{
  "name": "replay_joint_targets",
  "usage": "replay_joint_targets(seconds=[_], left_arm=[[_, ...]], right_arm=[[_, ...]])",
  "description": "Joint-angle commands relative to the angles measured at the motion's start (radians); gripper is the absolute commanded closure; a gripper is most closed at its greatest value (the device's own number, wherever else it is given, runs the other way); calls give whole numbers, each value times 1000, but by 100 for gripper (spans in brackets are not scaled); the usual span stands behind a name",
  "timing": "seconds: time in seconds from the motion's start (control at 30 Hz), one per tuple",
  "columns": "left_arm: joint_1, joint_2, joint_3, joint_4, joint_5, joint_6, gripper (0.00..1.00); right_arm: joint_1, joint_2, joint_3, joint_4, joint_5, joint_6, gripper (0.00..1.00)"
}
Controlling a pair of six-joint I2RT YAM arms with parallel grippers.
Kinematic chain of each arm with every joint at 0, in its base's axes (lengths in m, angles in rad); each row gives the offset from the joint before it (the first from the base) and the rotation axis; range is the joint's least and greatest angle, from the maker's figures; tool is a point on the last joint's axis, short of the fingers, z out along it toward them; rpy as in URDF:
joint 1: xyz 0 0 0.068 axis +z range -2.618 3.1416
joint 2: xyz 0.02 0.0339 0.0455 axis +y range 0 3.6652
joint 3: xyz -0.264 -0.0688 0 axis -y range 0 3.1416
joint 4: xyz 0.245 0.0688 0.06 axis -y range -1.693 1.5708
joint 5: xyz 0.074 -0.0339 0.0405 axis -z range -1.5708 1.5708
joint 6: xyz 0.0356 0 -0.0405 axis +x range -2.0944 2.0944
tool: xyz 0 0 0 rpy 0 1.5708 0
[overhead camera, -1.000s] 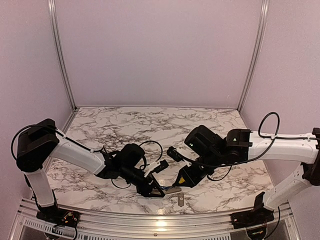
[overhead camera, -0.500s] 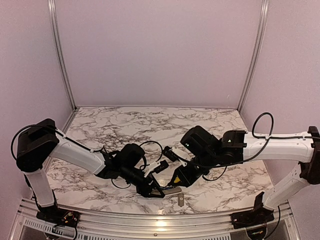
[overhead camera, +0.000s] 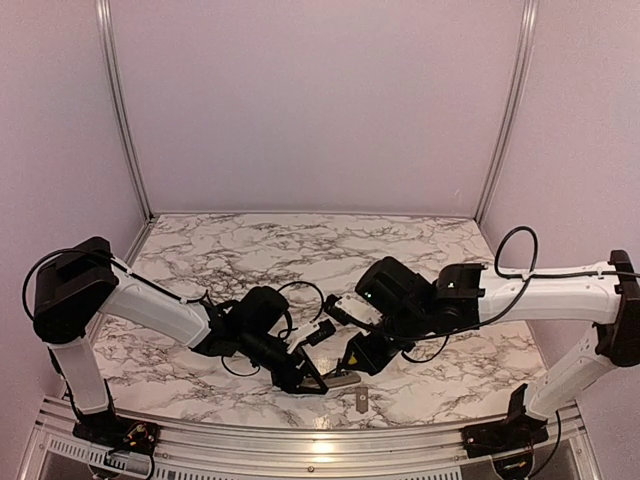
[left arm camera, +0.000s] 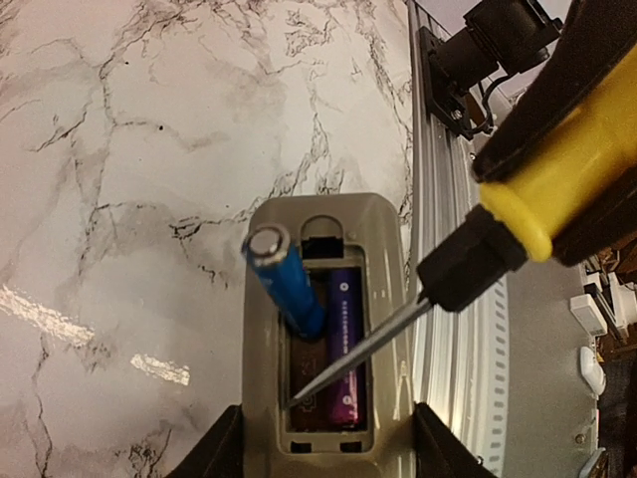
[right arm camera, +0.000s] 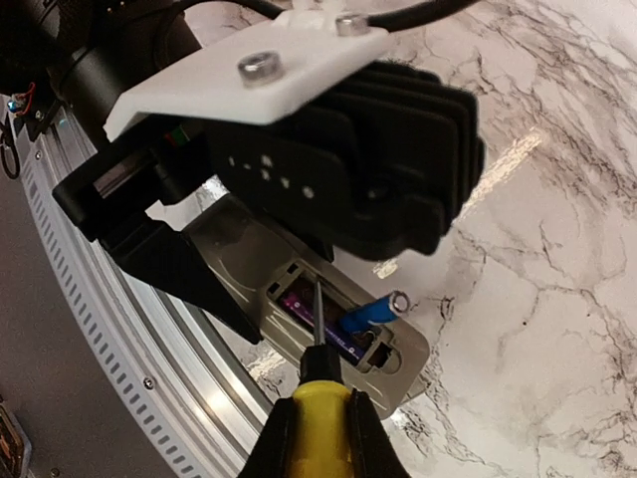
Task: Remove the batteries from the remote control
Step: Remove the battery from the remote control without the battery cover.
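Observation:
My left gripper (left arm camera: 328,456) is shut on the grey remote control (left arm camera: 383,259) and holds it low over the table's front edge (overhead camera: 343,379), with the battery bay open. One blue battery (left arm camera: 286,281) stands tilted, its metal end lifted out of the bay. A purple battery (left arm camera: 344,344) lies flat in its slot. My right gripper (right arm camera: 318,443) is shut on the yellow-handled screwdriver (right arm camera: 318,413). The screwdriver's shaft (left arm camera: 370,342) crosses the purple battery, and its tip is in the empty part of the bay. Both batteries (right arm camera: 370,315) also show in the right wrist view.
The small flat grey cover plate (overhead camera: 361,400) lies on the marble just in front of the remote. The aluminium rail (overhead camera: 300,440) runs along the table's near edge, right beside the remote. The two grippers (overhead camera: 335,368) are close together.
My right arm has moved slightly left toward the remote, with the screwdriver over the battery bay. My left arm and the remote have stayed in place.

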Motion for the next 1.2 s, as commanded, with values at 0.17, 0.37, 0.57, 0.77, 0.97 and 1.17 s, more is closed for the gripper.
replay_joint_targets(seconds=[0.17, 0.37, 0.57, 0.77, 0.97, 1.17], left_arm=[[0, -19, 29, 22, 47, 15, 100], [12, -21, 22, 5, 30, 17, 100], [10, -47, 19, -40, -93, 107, 100], [-9, -115, -9, -29, -245, 333, 100], [-46, -164, -48, 7, -347, 568, 100], [-55, -188, -53, 17, -469, 732, 100]], right_arm=[[-5, 6, 80, -81, 312, -28, 100], [-42, -49, 138, -138, 379, -5, 100], [-97, -148, 117, -135, 191, -24, 100], [-140, -248, 89, -139, -52, -64, 100], [-153, -261, 89, -155, -251, -128, 100], [-177, -198, 92, -192, -326, -191, 100]])
